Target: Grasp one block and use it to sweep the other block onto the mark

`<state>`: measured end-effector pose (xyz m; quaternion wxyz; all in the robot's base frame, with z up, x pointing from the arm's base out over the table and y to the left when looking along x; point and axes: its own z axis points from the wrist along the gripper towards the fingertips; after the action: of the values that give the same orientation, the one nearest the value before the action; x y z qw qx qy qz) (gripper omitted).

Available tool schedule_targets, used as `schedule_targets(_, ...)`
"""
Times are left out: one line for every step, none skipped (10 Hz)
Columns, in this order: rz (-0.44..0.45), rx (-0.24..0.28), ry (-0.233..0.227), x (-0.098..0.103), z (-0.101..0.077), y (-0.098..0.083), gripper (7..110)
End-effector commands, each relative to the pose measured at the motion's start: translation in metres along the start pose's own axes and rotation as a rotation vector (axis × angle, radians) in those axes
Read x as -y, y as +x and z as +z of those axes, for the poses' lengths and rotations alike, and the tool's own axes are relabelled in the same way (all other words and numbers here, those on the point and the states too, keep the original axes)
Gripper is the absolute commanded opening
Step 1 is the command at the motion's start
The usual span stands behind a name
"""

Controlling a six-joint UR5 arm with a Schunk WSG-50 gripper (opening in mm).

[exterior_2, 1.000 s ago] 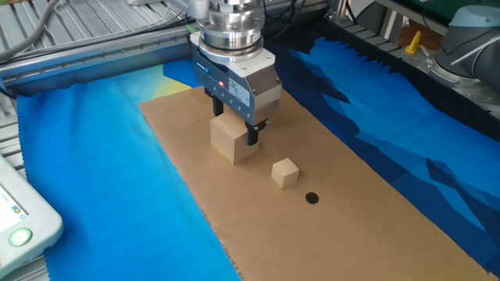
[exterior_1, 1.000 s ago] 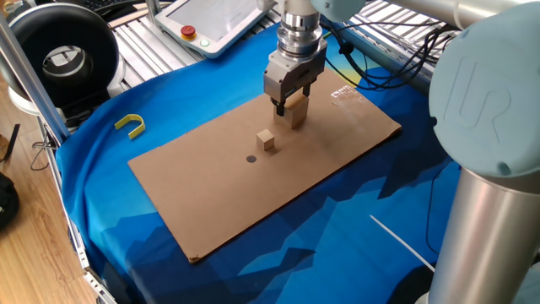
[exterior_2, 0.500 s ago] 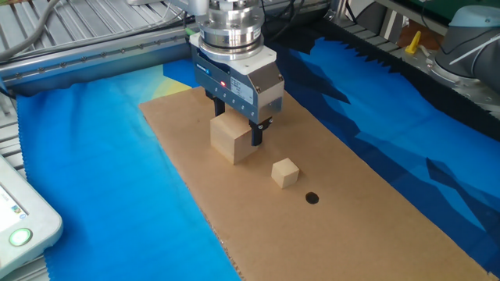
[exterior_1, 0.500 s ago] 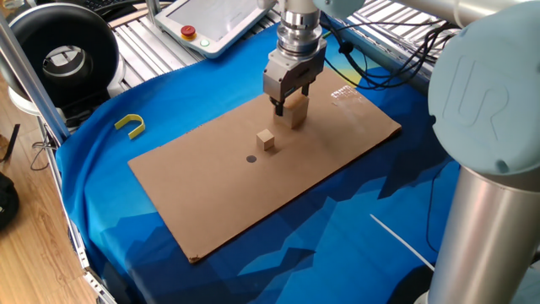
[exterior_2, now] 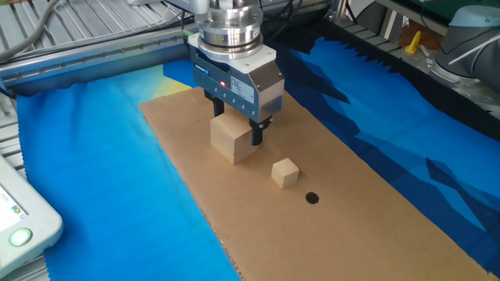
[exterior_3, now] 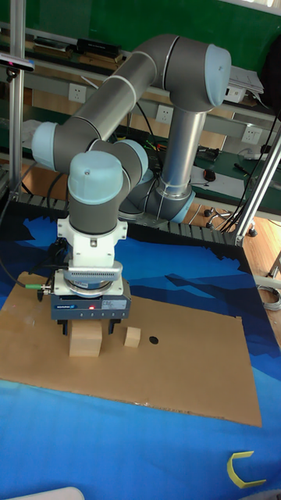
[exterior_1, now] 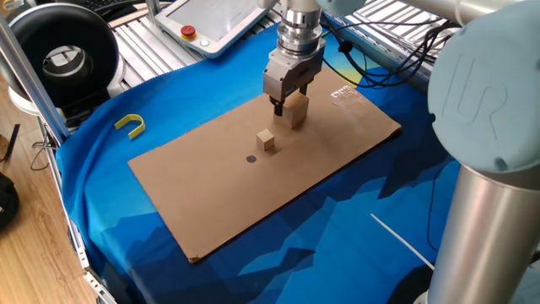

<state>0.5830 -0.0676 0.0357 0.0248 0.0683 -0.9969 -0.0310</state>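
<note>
Gripper [exterior_2: 234, 131] astride large light-brown cube [exterior_2: 232, 139], tiny tan cube [exterior_2: 285, 172] nearby

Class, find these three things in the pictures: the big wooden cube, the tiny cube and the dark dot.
big wooden cube [exterior_2: 232, 139], the other fixed view, front face.
tiny cube [exterior_2: 285, 172], the other fixed view, top face.
dark dot [exterior_2: 312, 198], the other fixed view, its centre.

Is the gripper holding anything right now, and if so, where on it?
The gripper straddles the larger wooden cube, fingers at its two opposite side faces near the top, while it sits on the cardboard. Whether the fingers press it firmly cannot be told.
</note>
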Motion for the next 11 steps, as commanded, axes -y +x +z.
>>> schedule_targets(0.030, 0.004, 0.018, 0.006, -0.001, -0.002, 66)
schedule_targets(0.061, 0.006, 0.052, 0.014, -0.001, -0.002, 66)
schedule_targets(0.075, 0.005, 0.069, 0.018, -0.002, -0.002, 66)
schedule_targets(0.091, 0.003, 0.078, 0.020, -0.002, -0.001, 66)
schedule_targets(0.104, 0.007, 0.088, 0.022, -0.003, -0.002, 66)
schedule_targets(0.108, 0.004, 0.087, 0.021, -0.004, -0.001, 7)
schedule_targets(0.108, 0.004, 0.087, 0.021, -0.004, -0.001, 7)
schedule_targets(0.108, 0.006, 0.081, 0.019, -0.004, -0.002, 7)
schedule_targets(0.106, 0.007, 0.071, 0.017, -0.004, -0.002, 7)
schedule_targets(0.107, 0.009, 0.051, 0.012, -0.004, -0.003, 7)
schedule_targets(0.107, 0.008, 0.031, 0.006, -0.004, -0.003, 7)
